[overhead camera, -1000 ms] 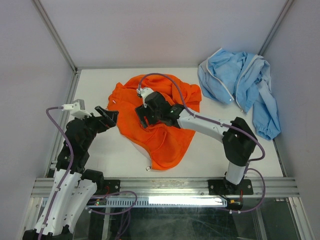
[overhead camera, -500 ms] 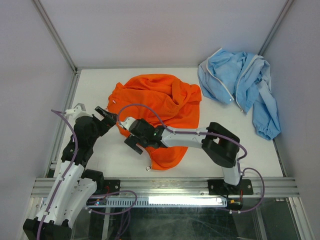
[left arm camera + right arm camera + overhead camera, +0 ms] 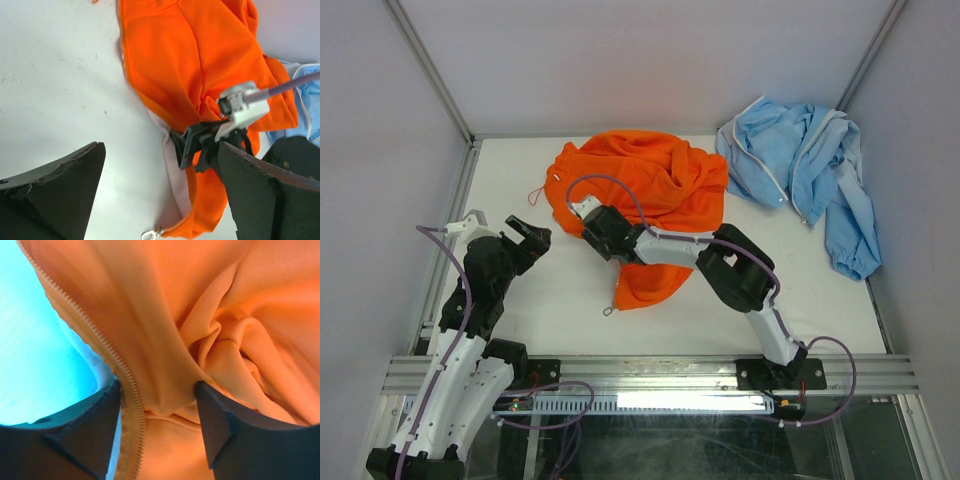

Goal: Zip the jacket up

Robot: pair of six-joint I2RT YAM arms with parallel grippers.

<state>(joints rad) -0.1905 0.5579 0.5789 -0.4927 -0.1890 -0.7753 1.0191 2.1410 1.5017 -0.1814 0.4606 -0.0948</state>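
The orange jacket point(image 3: 660, 185) lies crumpled on the white table, its collar end toward the back. My right gripper point(image 3: 598, 238) sits at the jacket's left front edge. In the right wrist view my right gripper point(image 3: 157, 387) is closing on a bunched fold of the jacket point(image 3: 165, 315), with the zipper teeth point(image 3: 107, 352) against the left finger. My left gripper point(image 3: 532, 232) hovers open over bare table left of the jacket. Between its wide jaws, my left gripper point(image 3: 161, 150) sees the jacket point(image 3: 200, 60), the pale lining point(image 3: 175, 180) and the metal zipper pull point(image 3: 151, 234).
A light blue garment point(image 3: 800, 170) is heaped at the back right corner. Grey enclosure walls close in the table point(image 3: 520, 180) on three sides. An aluminium rail point(image 3: 650, 372) runs along the near edge. The zipper pull point(image 3: 608, 311) lies at the hem's near tip.
The right gripper went from mid-jacket down to the near hem, then back up to the left front edge. The jacket shifted toward the back. The left arm barely moved.
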